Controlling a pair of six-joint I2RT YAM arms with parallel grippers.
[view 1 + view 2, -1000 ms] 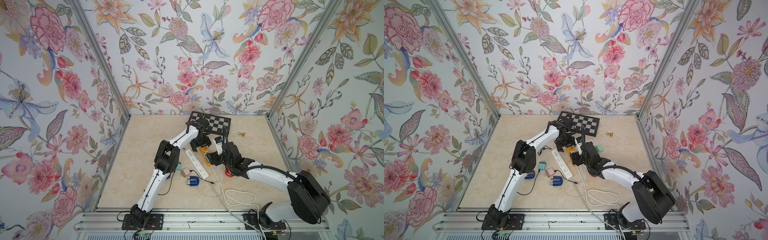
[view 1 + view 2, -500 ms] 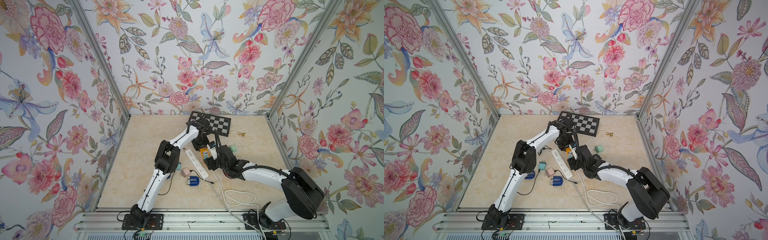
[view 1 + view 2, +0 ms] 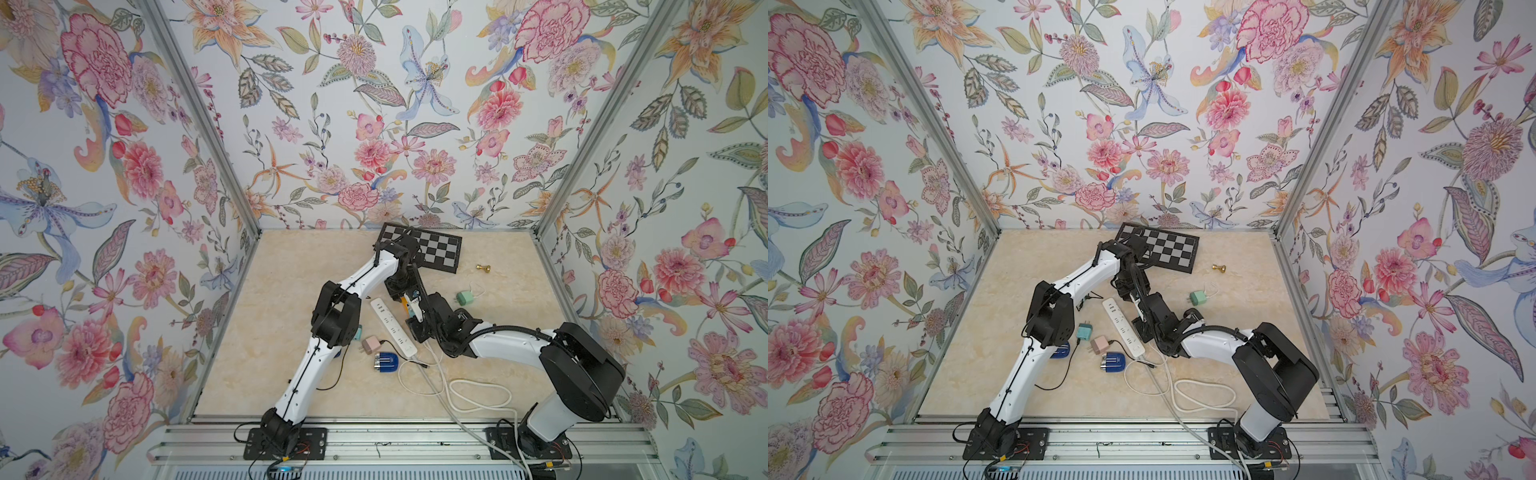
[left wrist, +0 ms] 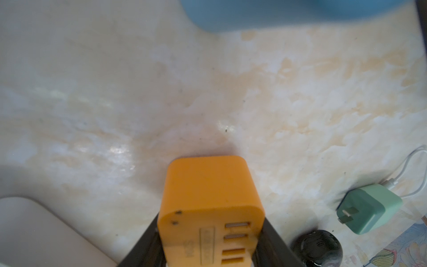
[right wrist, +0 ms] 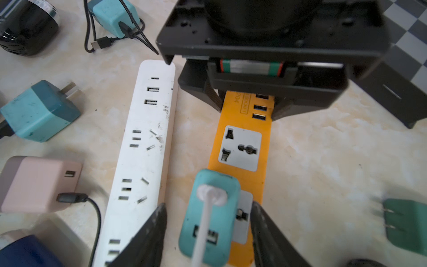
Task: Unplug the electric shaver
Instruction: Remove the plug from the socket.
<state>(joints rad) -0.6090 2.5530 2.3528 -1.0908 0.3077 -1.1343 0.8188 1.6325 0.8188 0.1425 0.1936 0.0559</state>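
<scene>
1. We see the left end effector [image 4: 209, 241] clamped across the USB end of the long orange plastic power strip [image 5: 235, 115]. One finger presses each side wall, and the strip lies flat on the marbled beige desk [image 3: 291, 291].
2. That strip sits just beside a long white plastic power strip [image 5: 143, 150] and roughly parallel to it, mid-desk.
3. The task's plug is a teal rounded-block adapter [image 5: 227, 217] with a thin white cable [image 5: 204, 231] leaving its top. It stands seated in the orange strip, one socket past the empty one.
4. The right end effector [image 5: 208, 204] straddles the adapter with its jaws parted. A sliver of gap shows on each side, so it grips nothing.
5. A small dark-blue device [image 3: 386, 362] with a silvery end, apparently the shaver, lies by the white strip's near end. The cable loops close by, but we cannot tell whether they join.
</scene>
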